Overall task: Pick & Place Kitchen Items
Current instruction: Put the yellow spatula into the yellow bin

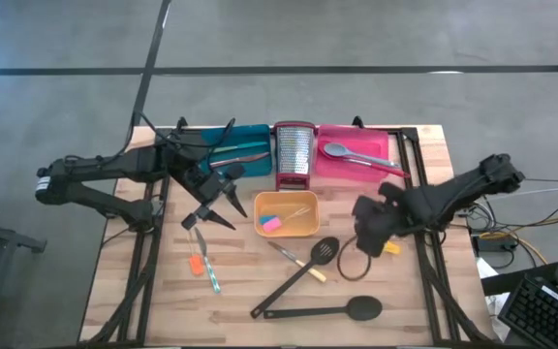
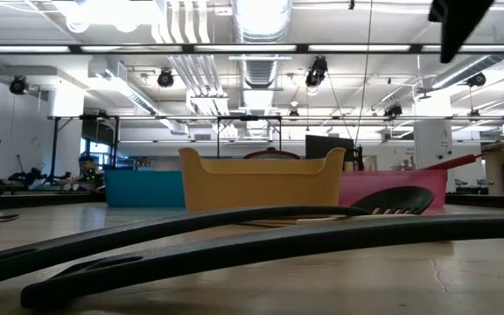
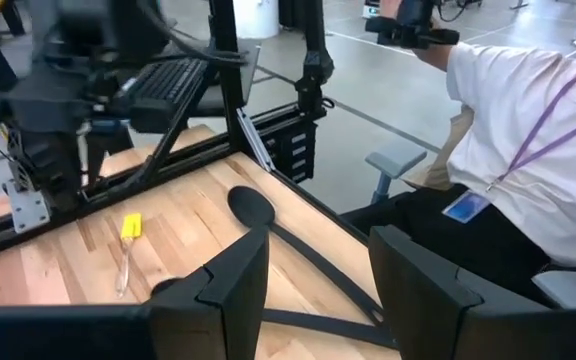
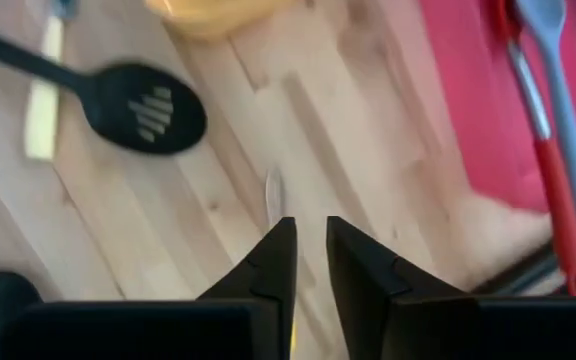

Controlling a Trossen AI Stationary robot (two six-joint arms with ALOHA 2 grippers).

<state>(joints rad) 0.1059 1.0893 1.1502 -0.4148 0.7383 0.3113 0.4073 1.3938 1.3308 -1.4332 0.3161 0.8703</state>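
My left gripper (image 1: 219,208) hangs open and empty over the table, left of the orange tray (image 1: 303,229); its fingers stand wide apart in its wrist view (image 3: 313,270). My right gripper (image 1: 368,233) hovers right of the slotted spatula (image 1: 324,250), its fingers a narrow gap apart (image 4: 308,235). A thin yellow-headed tool (image 3: 129,228) lies on the wood just under and beside it, its clear handle (image 4: 273,195) past the fingertips. The long black spoon (image 1: 323,312) lies near the front edge. Two thin colour-handled tools (image 1: 201,264) lie at the front left.
The teal tray (image 1: 250,136), steel grater (image 1: 294,153) and pink tray (image 1: 381,145) with a grey spoon (image 1: 342,152) stand along the far edge. Pink and blue pieces (image 1: 271,223) lie in the orange tray. A person (image 3: 528,120) in a white shirt sits beside the table.
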